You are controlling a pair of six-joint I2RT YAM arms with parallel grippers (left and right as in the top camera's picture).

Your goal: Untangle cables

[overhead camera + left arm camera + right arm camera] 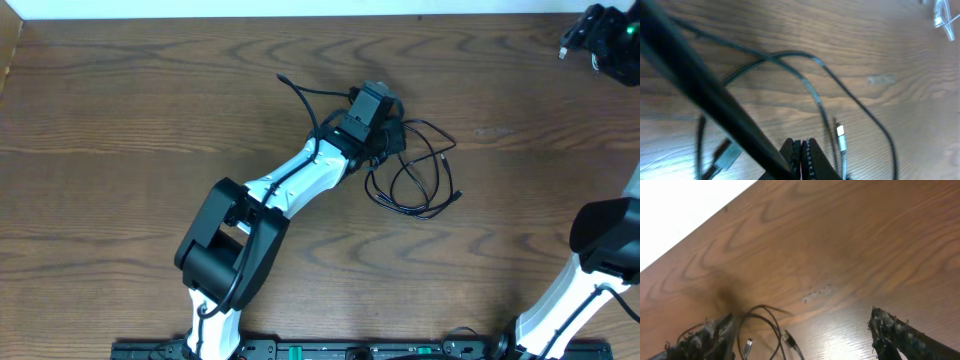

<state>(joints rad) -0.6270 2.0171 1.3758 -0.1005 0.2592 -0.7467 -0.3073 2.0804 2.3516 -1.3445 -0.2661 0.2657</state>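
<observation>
The black cables (412, 172) lie in a loose tangle of loops at the table's middle. My left gripper (372, 108) stands over the tangle's left side. In the left wrist view its jaws (802, 150) are pressed together, and no cable shows between the fingertips. A blurred dark band crosses in front of the left finger. A black loop (790, 54) and a silver-tipped plug (841, 134) lie just beyond the tips. My right gripper (805, 335) is open wide with nothing between its fingers; cable ends (787, 337) lie near its left finger.
The wooden table (150, 120) runs to a white far edge (300, 8). The right gripper's dark body (605, 40) sits at the far right corner, and the right arm (600, 250) rises at the near right. The pale thing beyond the tangle is part of the right gripper.
</observation>
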